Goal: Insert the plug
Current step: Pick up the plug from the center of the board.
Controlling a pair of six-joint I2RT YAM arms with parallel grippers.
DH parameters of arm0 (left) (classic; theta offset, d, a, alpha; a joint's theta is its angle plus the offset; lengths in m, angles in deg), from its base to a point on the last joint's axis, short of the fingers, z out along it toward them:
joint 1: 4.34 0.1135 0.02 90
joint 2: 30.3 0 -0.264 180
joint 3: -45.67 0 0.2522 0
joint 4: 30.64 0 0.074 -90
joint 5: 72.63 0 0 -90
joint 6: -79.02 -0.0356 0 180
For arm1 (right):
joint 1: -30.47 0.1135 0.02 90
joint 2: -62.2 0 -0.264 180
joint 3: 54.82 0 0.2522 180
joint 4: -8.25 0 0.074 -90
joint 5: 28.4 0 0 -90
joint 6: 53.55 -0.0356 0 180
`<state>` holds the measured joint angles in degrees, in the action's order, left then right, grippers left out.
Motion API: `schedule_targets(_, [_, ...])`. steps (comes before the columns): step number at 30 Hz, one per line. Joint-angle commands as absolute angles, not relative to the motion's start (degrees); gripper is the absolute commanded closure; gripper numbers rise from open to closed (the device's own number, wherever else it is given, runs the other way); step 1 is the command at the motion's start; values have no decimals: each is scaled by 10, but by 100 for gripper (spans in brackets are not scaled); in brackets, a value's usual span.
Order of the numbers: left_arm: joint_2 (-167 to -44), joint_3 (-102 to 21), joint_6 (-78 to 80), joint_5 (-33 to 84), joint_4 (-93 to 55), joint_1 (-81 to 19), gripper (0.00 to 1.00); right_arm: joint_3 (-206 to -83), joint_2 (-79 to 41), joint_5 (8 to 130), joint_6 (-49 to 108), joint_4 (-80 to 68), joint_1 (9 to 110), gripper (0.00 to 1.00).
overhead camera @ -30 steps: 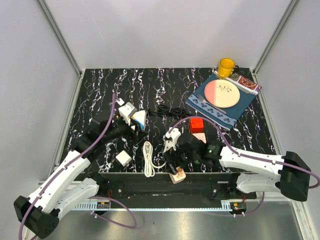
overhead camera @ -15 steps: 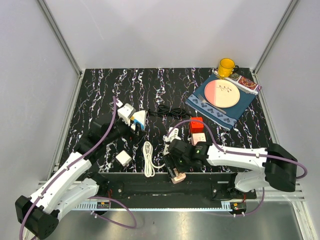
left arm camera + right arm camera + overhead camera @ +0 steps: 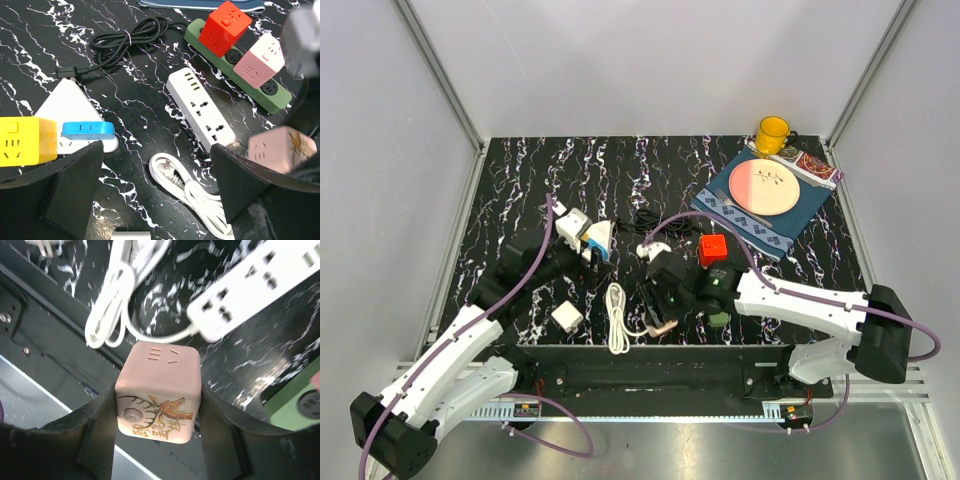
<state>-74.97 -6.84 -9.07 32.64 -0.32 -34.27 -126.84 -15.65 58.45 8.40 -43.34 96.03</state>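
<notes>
- Worktop (image 3: 520, 180): flat black slab, glossy, veined in white like marble.
- Right tool (image 3: 157, 395): two matt black fingers closed against opposite flanks of the plug cube, which it has hold of.
- Plug cube (image 3: 160, 365): the task's item. Smooth pale pink plastic with rounded corners. The upper face has slot holes; the near face carries a printed brown antlered deer and a round button. It sits between the right tool's fingers at the near edge of the worktop, just beside the white cable and near the white power strip.
- Left tool (image 3: 157, 155): black wedge-shaped fingers, spread wide, holding nothing. It hovers above the worktop near the yellow cube.
- White power strip (image 3: 200, 110): oblong glossy plastic with sockets in a row, lying flat.
- White cable (image 3: 185, 185): round cord folded into a loose bundle.
- Green power strip (image 3: 275, 92): long olive bar with dark round sockets. A red cube (image 3: 227, 27) and a second pink cube (image 3: 266, 55) sit on it.
- Black cable (image 3: 127, 37): thin cord, coiled and tied at the middle.
- White adapter (image 3: 65, 105): triangular with rounded corners, bearing a blue oval piece (image 3: 88, 130).
- Yellow cube (image 3: 25, 141): smooth plastic, just beside the white adapter.
- Small white cube (image 3: 566, 317): alone, near the left arm.
- Blue cloth (image 3: 760, 228): patterned square in the far right corner.
- Plate (image 3: 765, 187): round, half pink and half cream, lying on the cloth.
- Mug (image 3: 772, 134): yellow, glossy, beyond the plate.
</notes>
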Motion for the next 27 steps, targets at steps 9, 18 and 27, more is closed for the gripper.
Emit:
schedule_targets(9, [-756, -76, -123, 441, -22, -340, 8, -1389, -177, 609, 414, -430, 862, 100])
schedule_targets(18, [-782, -83, 57, 358, -43, -335, 8, -1388, -139, 698, 596, -374, 858, 99])
schedule_targets(27, [-826, -71, 277, 478, -158, -310, 1, -1373, -100, 774, 665, -357, 858, 94])
